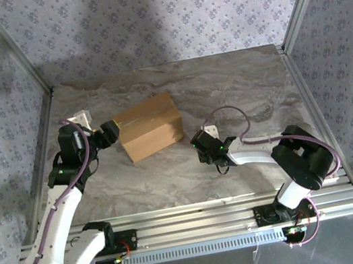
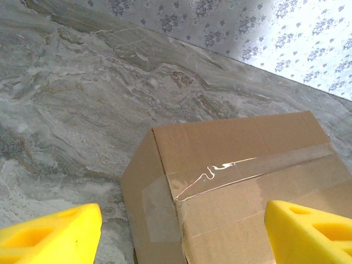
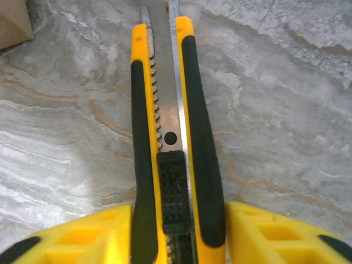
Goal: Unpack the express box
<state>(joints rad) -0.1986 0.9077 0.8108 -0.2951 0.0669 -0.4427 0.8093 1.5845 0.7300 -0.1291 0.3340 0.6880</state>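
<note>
One express box (image 2: 247, 176) end faces the spread left hand (image 1: 111, 131); right hand (image 3: 179, 234) clamps the knife (image 3: 193, 121).

Express box (image 1: 151, 126): plain brown corrugated carton, flaps closed, clear tape along top seam and down one end. Sits flat, left-centre of table.

The express box (image 2: 236, 181), ahead of the yellow left jaws, is plain brown with a clear glossy tape stripe. Between the yellow right jaws, the utility knife (image 3: 170, 165) is yellow and black. The worktop (image 3: 286, 110) is grey marble, veined brown.
</note>
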